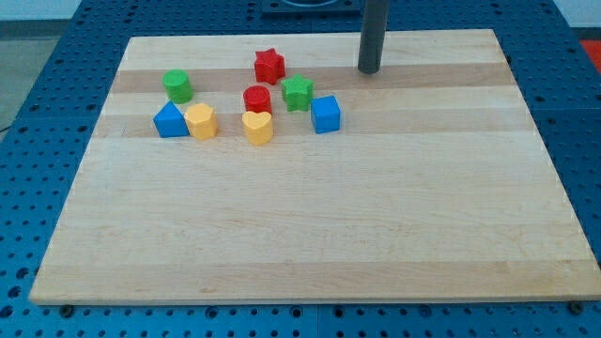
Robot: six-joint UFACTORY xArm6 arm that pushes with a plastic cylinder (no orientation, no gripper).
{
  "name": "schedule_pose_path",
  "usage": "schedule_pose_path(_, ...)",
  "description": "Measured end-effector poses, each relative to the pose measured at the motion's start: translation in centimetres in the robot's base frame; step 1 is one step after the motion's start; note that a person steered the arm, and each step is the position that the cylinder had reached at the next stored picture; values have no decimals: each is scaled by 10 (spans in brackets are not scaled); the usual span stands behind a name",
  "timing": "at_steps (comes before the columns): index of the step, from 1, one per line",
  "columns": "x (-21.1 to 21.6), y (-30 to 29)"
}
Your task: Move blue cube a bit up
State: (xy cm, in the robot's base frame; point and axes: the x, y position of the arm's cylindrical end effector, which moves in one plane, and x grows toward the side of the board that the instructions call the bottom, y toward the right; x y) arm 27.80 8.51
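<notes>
The blue cube (pixel 326 114) sits on the wooden board (pixel 310 235) a little above the middle, right of the other blocks. My tip (pixel 369 70) rests on the board up and to the right of the blue cube, apart from it. A green star (pixel 297 92) lies just up-left of the cube, close to it.
A red star (pixel 269 66), a red cylinder (pixel 256 99), a yellow heart (pixel 257 127), a yellow hexagon-like block (pixel 201 121), a blue triangular block (pixel 170 120) and a green cylinder (pixel 177 85) lie left of the cube. The board's top edge is near my tip.
</notes>
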Motion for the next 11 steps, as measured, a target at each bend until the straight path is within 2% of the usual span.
schedule_pose_path(3, 5, 1)
schedule_pose_path(5, 65, 0)
schedule_pose_path(8, 74, 0)
schedule_pose_path(10, 118, -4)
schedule_pose_path(11, 135, -25)
